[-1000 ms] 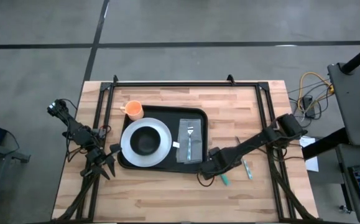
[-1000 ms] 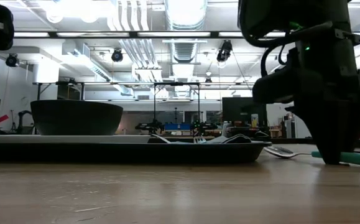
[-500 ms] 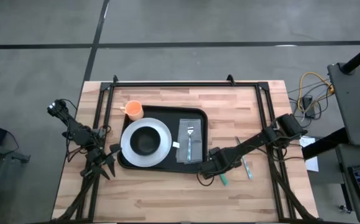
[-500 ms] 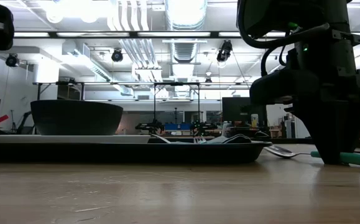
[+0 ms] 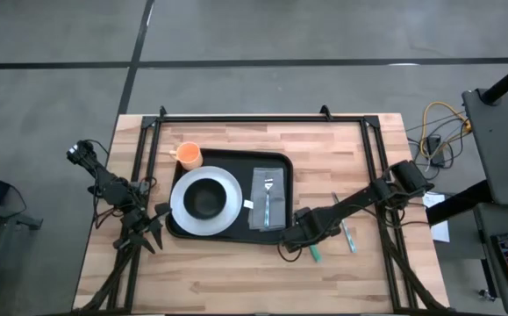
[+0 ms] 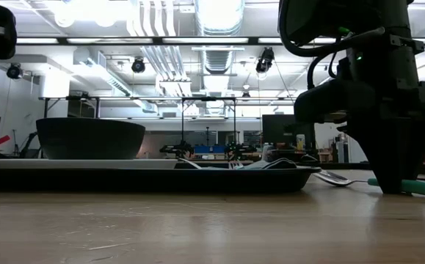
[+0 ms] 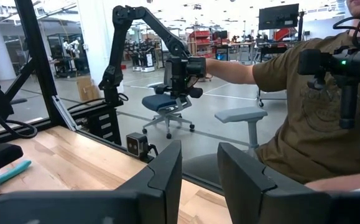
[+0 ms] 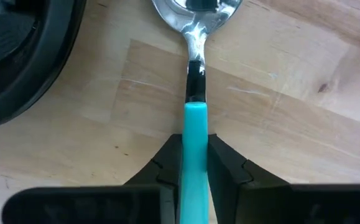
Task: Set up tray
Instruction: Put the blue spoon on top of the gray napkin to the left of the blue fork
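Observation:
The black tray (image 5: 275, 161) lies mid-table and carries a white plate (image 5: 181, 189) with a black bowl (image 5: 204, 199), plus a grey napkin (image 5: 259, 211) with a fork (image 5: 268, 200). An orange cup (image 5: 189, 156) stands at the tray's far left corner. A teal-handled spoon (image 8: 195, 74) lies on the wood just right of the tray's near right corner. My right gripper (image 8: 195, 143) is down at the table there (image 5: 292, 240), shut on the spoon. My left gripper (image 7: 199, 168) waits open near the table's left edge (image 5: 144, 230). My right gripper pinches the spoon's teal handle (image 8: 196, 121) between its two fingers (image 8: 167, 158), close to where the handle meets the metal neck. The fingers come from above and straddle the handle. The spoon lies flat, its bowl (image 6: 333, 177) and handle end (image 6: 420, 188) on the table.
A second teal-handled utensil (image 5: 347, 235) lies on the wood right of the spoon. The tray's rim (image 8: 27, 59) is close beside the spoon's bowl. Frame rails run along the table's far, left and right sides. A seated person (image 7: 310, 118) shows beyond the table.

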Robot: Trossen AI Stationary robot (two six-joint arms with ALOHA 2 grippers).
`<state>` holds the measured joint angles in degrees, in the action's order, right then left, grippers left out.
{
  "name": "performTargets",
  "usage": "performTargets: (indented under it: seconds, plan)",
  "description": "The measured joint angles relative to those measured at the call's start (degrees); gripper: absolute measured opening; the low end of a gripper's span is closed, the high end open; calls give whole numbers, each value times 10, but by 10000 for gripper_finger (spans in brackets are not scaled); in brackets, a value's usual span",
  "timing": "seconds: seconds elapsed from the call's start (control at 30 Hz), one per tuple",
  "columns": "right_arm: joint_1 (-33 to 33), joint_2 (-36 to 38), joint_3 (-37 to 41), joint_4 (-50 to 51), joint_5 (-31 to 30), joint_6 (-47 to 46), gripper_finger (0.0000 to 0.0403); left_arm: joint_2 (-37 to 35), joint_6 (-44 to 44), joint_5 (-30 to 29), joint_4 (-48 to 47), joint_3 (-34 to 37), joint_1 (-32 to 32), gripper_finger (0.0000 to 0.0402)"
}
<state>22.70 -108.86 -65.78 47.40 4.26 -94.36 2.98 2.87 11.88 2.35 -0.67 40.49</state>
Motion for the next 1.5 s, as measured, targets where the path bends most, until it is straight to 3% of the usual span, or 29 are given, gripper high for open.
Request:
performTargets:
  seconds: [0.37,0.87,1.5]
  plan:
    - [0,2,-17,14,2,-2,37,0,0,0,0,0,0,85]
    - [-11,3,-109,153,-12,-32,37,0,0,0,0,0,0,85]
    - [-72,5,-191,148,-44,-129,37,0,0,0,0,0,0,85]
